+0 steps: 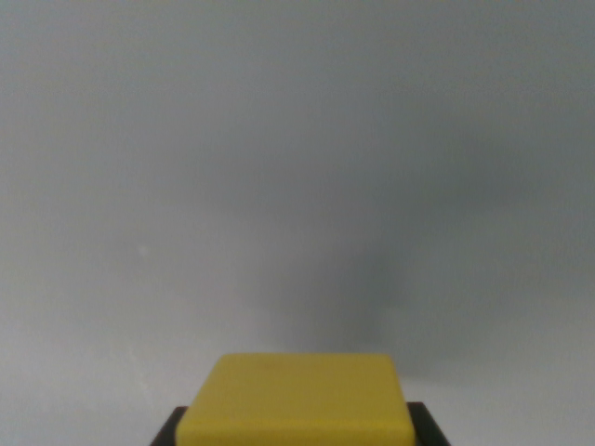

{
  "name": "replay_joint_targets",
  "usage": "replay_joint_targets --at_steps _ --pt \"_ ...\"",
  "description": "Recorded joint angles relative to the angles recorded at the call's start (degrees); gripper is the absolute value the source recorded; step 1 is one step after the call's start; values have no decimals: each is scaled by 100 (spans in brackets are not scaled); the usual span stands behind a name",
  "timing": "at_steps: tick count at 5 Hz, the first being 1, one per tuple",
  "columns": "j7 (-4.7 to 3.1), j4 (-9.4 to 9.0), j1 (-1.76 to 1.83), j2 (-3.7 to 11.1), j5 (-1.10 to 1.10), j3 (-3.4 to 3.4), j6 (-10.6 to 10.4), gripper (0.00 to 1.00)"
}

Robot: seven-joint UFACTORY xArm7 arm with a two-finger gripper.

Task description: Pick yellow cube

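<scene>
Yellow cube (296,400) at frame btm — dark gripper parts flank it.

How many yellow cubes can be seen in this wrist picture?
1. The yellow cube is at the bottom centre, with dark gripper parts at both its lower corners. The rest is bare grey surface; anything below the frame is hidden.

A plain grey surface (279,167) fills the frame from top to bottom, blurred, with a soft darker shadow right of centre.
</scene>
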Motion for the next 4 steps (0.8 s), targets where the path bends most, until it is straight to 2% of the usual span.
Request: replay_joint_targets --at_steps 1,2,3,4 --pt "0 0 0 0 0 0 0 100" --pt "33 126 3 -110 -33 -3 233 100" --pt "33 126 3 -110 -33 -3 233 100" --pt "68 260 7 -227 -68 -6 481 100"
